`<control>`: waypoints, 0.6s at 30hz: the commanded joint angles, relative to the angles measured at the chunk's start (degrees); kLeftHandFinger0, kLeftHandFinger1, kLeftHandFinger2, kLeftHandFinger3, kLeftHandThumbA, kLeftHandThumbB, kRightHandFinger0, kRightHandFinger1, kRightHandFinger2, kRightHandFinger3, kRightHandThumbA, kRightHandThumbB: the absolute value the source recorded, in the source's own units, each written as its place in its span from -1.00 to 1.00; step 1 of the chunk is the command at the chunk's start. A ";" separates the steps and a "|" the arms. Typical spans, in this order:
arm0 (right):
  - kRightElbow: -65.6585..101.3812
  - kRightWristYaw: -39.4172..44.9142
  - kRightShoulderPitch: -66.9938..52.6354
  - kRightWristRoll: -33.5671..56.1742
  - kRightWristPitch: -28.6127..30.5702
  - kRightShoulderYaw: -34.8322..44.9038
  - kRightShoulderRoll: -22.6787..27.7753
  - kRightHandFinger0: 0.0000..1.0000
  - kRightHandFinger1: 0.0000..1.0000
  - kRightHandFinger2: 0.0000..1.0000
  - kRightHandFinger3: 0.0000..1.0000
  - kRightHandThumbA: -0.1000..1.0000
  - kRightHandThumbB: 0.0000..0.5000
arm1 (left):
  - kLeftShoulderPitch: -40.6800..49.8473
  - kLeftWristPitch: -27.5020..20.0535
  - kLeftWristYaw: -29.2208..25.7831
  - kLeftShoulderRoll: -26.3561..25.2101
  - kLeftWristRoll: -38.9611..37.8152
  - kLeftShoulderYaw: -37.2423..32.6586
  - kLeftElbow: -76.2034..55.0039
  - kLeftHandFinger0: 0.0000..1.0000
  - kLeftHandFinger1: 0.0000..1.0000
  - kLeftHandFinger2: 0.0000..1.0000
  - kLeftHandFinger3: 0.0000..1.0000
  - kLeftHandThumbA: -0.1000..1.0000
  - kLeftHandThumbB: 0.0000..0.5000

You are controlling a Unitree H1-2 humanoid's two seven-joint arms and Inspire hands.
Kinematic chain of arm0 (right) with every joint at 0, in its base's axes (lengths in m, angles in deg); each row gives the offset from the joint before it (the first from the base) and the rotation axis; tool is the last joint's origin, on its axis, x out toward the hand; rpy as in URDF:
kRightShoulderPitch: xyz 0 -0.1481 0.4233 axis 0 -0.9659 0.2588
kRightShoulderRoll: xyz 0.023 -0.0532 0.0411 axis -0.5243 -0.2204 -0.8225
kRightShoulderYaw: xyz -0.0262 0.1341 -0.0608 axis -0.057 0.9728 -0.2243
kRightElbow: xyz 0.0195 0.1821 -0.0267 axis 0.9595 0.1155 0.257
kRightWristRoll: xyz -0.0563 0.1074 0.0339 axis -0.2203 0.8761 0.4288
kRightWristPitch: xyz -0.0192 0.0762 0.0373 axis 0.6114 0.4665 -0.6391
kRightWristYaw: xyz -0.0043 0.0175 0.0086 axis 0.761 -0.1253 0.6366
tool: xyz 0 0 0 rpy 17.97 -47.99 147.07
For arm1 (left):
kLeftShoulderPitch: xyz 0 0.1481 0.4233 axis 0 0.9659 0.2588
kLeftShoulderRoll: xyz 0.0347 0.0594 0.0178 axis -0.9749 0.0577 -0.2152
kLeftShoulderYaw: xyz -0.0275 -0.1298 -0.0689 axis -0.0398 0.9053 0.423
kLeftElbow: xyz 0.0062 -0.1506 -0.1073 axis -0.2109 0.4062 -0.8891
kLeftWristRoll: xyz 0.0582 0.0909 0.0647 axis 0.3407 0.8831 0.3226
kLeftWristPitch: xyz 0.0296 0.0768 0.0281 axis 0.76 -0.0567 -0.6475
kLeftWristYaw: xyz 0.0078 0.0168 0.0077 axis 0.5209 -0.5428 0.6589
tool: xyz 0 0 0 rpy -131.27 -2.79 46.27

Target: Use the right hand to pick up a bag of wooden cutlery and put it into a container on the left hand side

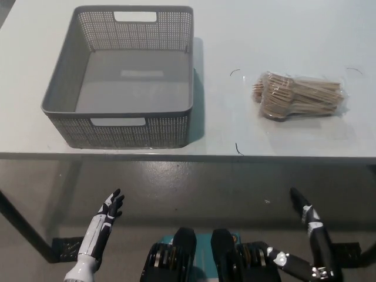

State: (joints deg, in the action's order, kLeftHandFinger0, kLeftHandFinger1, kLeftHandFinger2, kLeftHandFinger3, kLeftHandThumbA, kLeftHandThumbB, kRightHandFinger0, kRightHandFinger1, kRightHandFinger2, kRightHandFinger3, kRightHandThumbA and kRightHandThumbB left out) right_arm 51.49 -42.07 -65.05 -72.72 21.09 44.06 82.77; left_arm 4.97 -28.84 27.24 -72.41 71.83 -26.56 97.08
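Clear plastic bag of pale wooden cutlery [299, 96] lies flat at right of centre in the upper half of the frame, on the white table [247, 35], well apart from the grey perforated plastic basket [61, 97], which sits empty at upper left on the same surface. Black right hand [306, 212] at lower right, below the table's front edge, fingers extended and close together, holding nothing. White left hand [109, 208] at lower left, fingers slightly spread, holding nothing.
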 commanded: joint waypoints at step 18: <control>28.49 19.21 22.68 -18.45 -29.81 9.76 25.56 1.00 1.00 1.00 1.00 0.29 0.65 | -2.57 -3.21 -1.17 -2.33 0.76 -0.81 -1.34 1.00 1.00 1.00 1.00 1.00 1.00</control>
State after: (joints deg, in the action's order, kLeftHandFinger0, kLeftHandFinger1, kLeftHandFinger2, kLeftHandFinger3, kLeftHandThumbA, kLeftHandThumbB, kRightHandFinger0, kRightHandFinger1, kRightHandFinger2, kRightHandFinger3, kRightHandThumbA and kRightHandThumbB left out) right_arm 75.61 -34.93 -50.89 -86.84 6.87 52.68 100.58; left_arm 4.14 -29.52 26.94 -72.94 71.96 -27.38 97.16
